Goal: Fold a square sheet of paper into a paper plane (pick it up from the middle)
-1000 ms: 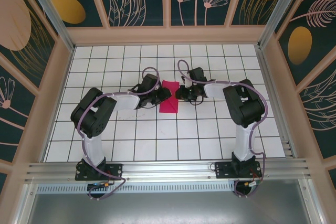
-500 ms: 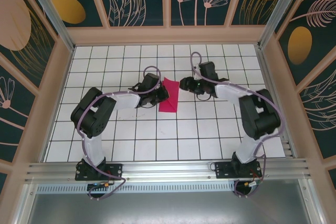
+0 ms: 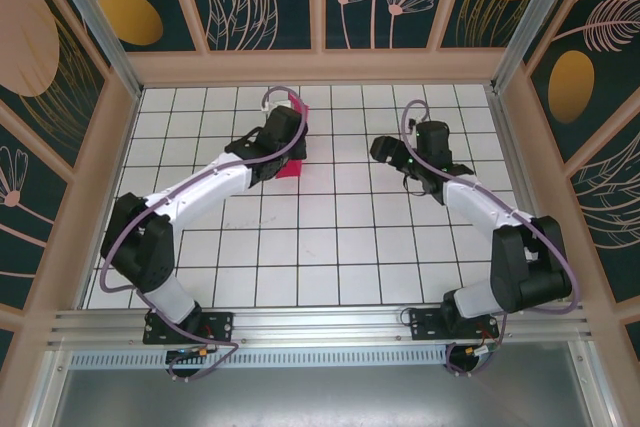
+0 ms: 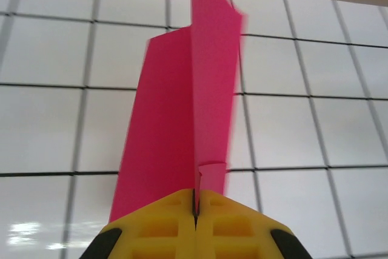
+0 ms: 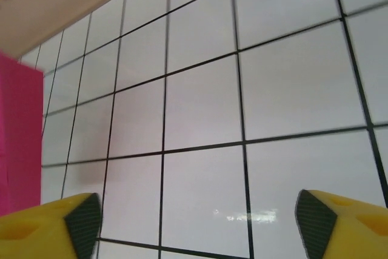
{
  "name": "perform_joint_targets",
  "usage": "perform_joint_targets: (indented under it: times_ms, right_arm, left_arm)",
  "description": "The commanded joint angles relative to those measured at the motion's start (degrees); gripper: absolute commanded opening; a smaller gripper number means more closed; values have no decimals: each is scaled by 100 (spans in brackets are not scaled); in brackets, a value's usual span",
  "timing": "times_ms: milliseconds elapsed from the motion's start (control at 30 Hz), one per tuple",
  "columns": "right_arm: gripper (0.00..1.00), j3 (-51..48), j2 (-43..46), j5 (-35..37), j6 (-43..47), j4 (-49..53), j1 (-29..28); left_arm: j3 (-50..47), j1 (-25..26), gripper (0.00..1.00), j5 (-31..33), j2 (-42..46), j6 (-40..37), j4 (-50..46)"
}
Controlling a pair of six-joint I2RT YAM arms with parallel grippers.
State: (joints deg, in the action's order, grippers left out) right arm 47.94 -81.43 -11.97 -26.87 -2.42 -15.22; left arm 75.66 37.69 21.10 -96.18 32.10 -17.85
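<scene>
Left gripper (image 3: 290, 139), top view: closed on folded magenta-pink paper sheet (image 3: 291, 169), held up above far part of white gridded counter (image 3: 300, 247), left of centre; right gripper (image 3: 384, 150) well apart.
Left wrist view: shows the pinch hidden from above. Jaws grip just the near edge; the layers splay, so the sheet may slip or unfold.
Right wrist view: jaws wide, empty; sheet at left.

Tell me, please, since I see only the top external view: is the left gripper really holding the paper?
Observer: Yes. In the left wrist view the left gripper is shut on the paper, pinching its near end.
Operator: Is the paper flat or folded?
Observer: Folded. Two layers meet at a crease that runs away from the gripper.
Operator: And the right gripper?
Observer: In the right wrist view the right gripper is wide open and holds nothing.
</scene>
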Motion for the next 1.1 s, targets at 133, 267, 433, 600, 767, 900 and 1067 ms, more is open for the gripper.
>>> perform_joint_targets:
  times_ms: [133, 267, 433, 600, 767, 900, 1067]
  right_arm:
    - [99, -470, 582, 243, -214, -417, 249]
    - [99, -514, 636, 431, -236, -277, 361]
    - [99, -600, 663, 485, -335, -198, 575]
    - [99, -636, 633, 464, -371, -143, 721]
    - [99, -637, 580, 433, -391, -131, 780]
    - [99, -631, 533, 388, -406, -110, 792]
    - [99, -622, 505, 357, -433, -93, 808]
  left_arm:
    - [963, 431, 5, 2837, -1384, -212, -1818]
    - [1448, 599, 5, 3415, -2171, -156, -2237]
    - [1831, 806, 4, 3466, -2940, -110, -2422]
    - [1961, 1011, 5, 3011, -3293, -54, -2270]
    - [1964, 1092, 7, 2318, -3511, 108, -2101]
    - [1761, 1097, 11, 1849, -3501, 134, -1839]
    - [1793, 1093, 21, 1407, -3334, 65, -1834]
